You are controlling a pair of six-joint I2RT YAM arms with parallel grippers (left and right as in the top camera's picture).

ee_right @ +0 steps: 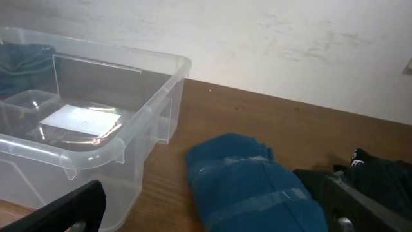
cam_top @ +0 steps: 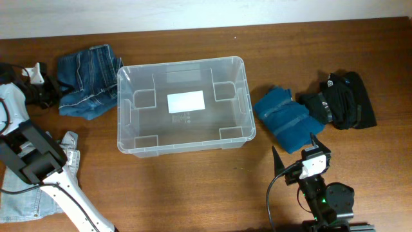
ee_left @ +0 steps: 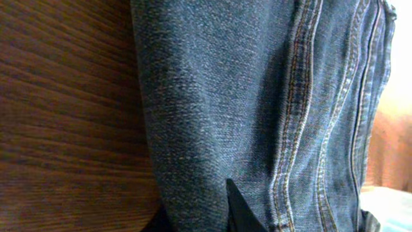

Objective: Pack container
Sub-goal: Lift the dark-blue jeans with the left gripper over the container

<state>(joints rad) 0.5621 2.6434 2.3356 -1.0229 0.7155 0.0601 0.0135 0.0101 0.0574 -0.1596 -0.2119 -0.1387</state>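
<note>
While the right gripper (cam_top: 297,156) hangs wide open, holding nothing, at the lower right of the overhead frame, the container (cam_top: 187,147) sits at centre frame. Whether the left gripper (ee_left: 201,216) has hold of the jeans (ee_left: 244,96) filling its view cannot be told.

Left claw (ee_left: 199,218) mostly out of view

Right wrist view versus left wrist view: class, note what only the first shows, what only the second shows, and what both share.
Only the right wrist view: the clear container with its white label, a folded blue cloth, a black garment and the pale wall. Only the left wrist view: blue jeans close up, seams stitched in tan thread. Both: the brown wooden table.
</note>
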